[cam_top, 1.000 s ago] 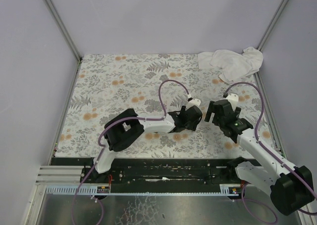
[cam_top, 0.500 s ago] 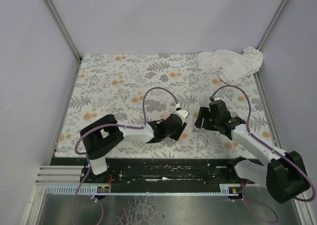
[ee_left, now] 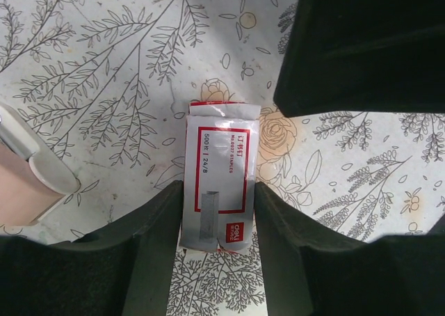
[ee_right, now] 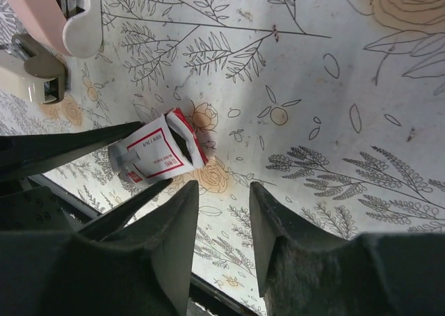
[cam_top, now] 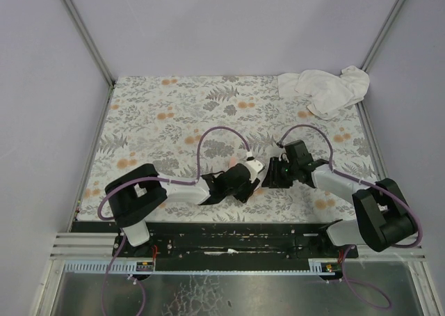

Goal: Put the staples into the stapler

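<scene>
**At the table's near middle, the left claw has the staples by the sides**

Between the two dark fingers of the left claw lies the staples box, flat on the table. It is a small, flat carton with a white label framed in red, small print down the middle and a red logo at the end nearest the wrist. The flap at its far end stands a little open. The fingers are drawn in against the nearer half of its two long sides, so the claw is clamped on it, and the far half sticks out past the fingertips.

The right claw faces it from the other side, just beside the box. Its fingers are parted with only the tablecloth between them, and it grips nothing.

Close to the left claw, on its left, lies the pink and white stapler, apart from the box.

The table wears a cloth printed with grey leaves and orange flowers. A crumpled white cloth sits in the far right corner. Plain pale walls close in the three far sides, with metal posts at the corners.
</scene>
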`<state>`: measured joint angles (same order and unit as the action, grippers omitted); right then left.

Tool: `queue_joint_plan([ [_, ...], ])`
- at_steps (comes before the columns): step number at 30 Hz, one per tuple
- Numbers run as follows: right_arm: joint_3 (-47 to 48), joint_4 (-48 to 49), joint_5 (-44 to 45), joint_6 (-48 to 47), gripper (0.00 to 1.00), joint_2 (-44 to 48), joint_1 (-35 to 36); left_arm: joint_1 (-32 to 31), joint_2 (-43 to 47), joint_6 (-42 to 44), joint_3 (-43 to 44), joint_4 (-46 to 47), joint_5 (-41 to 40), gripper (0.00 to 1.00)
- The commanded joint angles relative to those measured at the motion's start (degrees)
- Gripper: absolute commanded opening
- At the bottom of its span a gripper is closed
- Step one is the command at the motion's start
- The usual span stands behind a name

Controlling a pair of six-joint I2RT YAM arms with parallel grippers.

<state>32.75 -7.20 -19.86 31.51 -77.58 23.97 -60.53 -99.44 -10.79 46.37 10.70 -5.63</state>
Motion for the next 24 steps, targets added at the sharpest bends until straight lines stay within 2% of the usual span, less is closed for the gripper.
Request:
queue_joint_plan([
  [1, 1.68, 2.75, -3.95, -1.49, 0.4, -1.56, -0.13, -1.15, -0.12, 1.68, -0.14, 3.78, 0.87, 0.43],
  [14, 2.48, 3.4, -4.12, -2.2, 0.34, -3.68, -0.11, -3.14, -1.02, 2.59, 0.57, 3.0, -1.48, 0.42],
  [24, 2.32, 3.39, -7.56, -3.3, 0.29, -5.59, -0.1, -3.82, -1.28, 2.88, 0.74, 2.63, -2.19, 0.41],
])
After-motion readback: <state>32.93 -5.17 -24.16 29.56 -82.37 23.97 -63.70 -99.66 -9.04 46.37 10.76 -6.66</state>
